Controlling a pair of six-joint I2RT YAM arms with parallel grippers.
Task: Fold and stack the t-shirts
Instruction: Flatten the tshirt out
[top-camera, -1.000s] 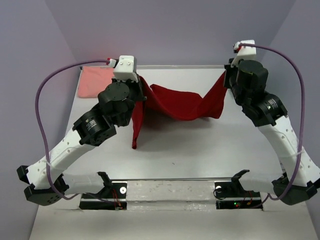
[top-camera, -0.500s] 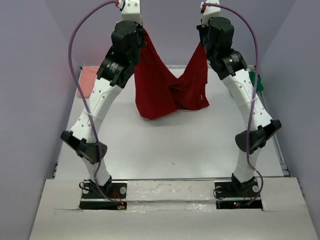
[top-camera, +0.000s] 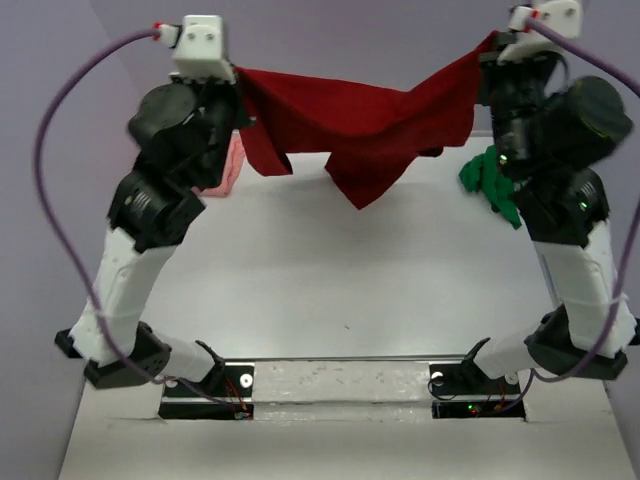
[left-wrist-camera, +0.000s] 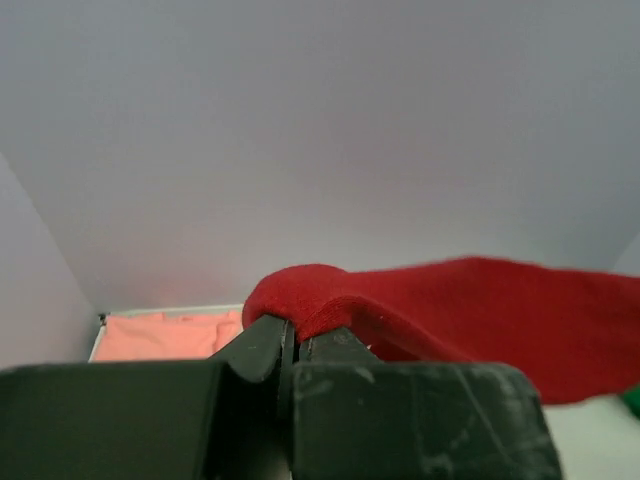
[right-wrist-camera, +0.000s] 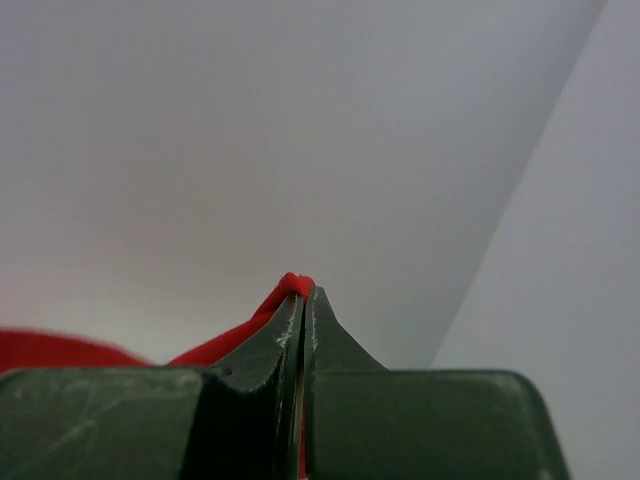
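Note:
The dark red t-shirt (top-camera: 365, 125) hangs stretched in the air between both arms, sagging to a point in the middle above the table. My left gripper (top-camera: 238, 75) is shut on its left corner; in the left wrist view the red cloth (left-wrist-camera: 450, 305) bulges out of the closed jaws of that gripper (left-wrist-camera: 290, 330). My right gripper (top-camera: 492, 45) is shut on the other corner, and a red fold (right-wrist-camera: 295, 284) pokes from its tips (right-wrist-camera: 303, 295). The pale salmon pink t-shirt (top-camera: 222, 170) lies at the back left, partly behind the left arm. The bright green t-shirt (top-camera: 490, 180) lies crumpled at the back right.
The grey table (top-camera: 340, 280) runs from the arm bases to the back wall. Purple cables (top-camera: 60, 110) loop off both wrists. Purple walls close in the left, right and back sides.
Both grippers have swung apart while staying high, pulling the dark red t-shirt from a bunched hanging drape into a wide stretched span. The green t-shirt now shows more beside the right arm.

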